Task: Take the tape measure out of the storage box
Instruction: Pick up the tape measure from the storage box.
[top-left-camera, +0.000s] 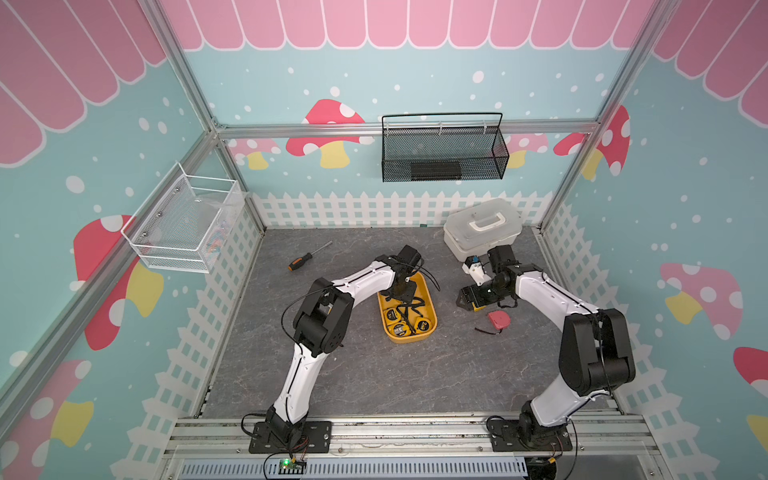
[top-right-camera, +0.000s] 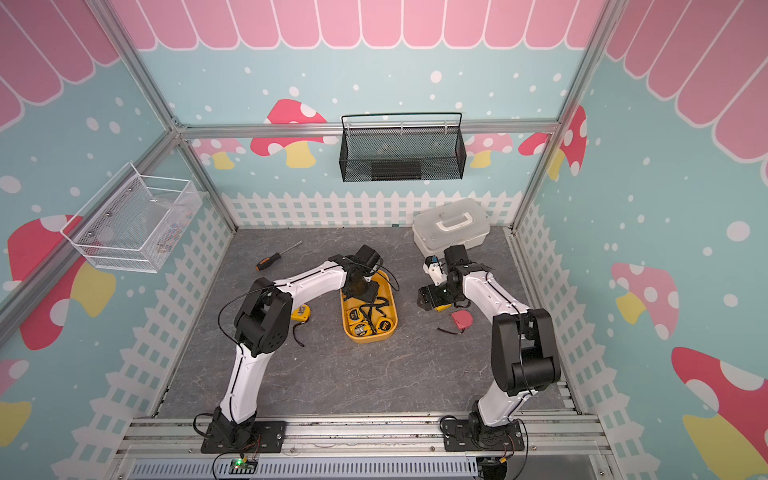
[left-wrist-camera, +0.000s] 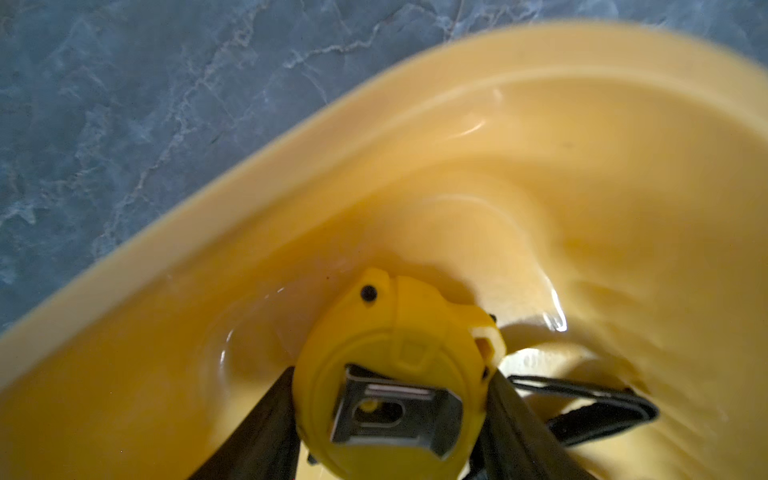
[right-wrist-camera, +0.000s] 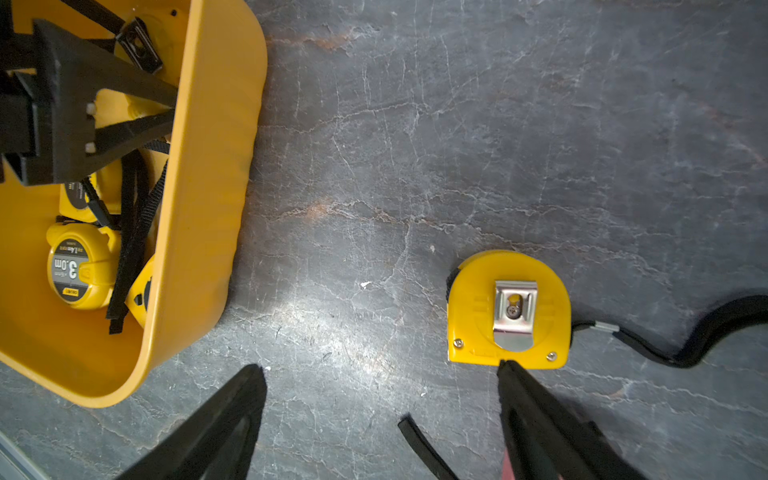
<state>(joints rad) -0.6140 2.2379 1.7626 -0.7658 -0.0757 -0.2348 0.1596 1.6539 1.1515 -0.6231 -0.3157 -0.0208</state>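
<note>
In both top views the storage box (top-left-camera: 409, 338) is seen on the table (top-left-camera: 374, 374). The left gripper (top-left-camera: 401, 291) is lowered into the box's far end, and what lies beneath it is hidden by the gripper itself. Three spare tape measures (top-left-camera: 401, 329) with tangled black straps are seen in the box's near end. The right gripper (top-left-camera: 467, 300) is held outside the box, off its right side, and a red tape measure (top-left-camera: 498, 319) lies on the table a little farther out. In a top view a loose tape measure (top-right-camera: 300, 312) is shown outside the box's left side.

In the left wrist view the tape measure (left-wrist-camera: 374, 332) is found inside the box, on its floor near the curved wall, belt clip upward. The left fingers (left-wrist-camera: 266, 419) are narrowed onto its two flanks, and no gap is shown on either side.

In the right wrist view the right fingers (right-wrist-camera: 232, 415) are spread wide and nothing is held. One tip is at the edge of a clip-up yellow tape measure (right-wrist-camera: 509, 309) lying on the table, well clear of the box's outer wall.

The grasp is judged to be the step in hand, with the tape measure not yet raised. A firm squeeze is called for next, then a straight lift over the box's rim. Its black strap (left-wrist-camera: 602, 399) may drag along the box floor and should be watched.
</note>
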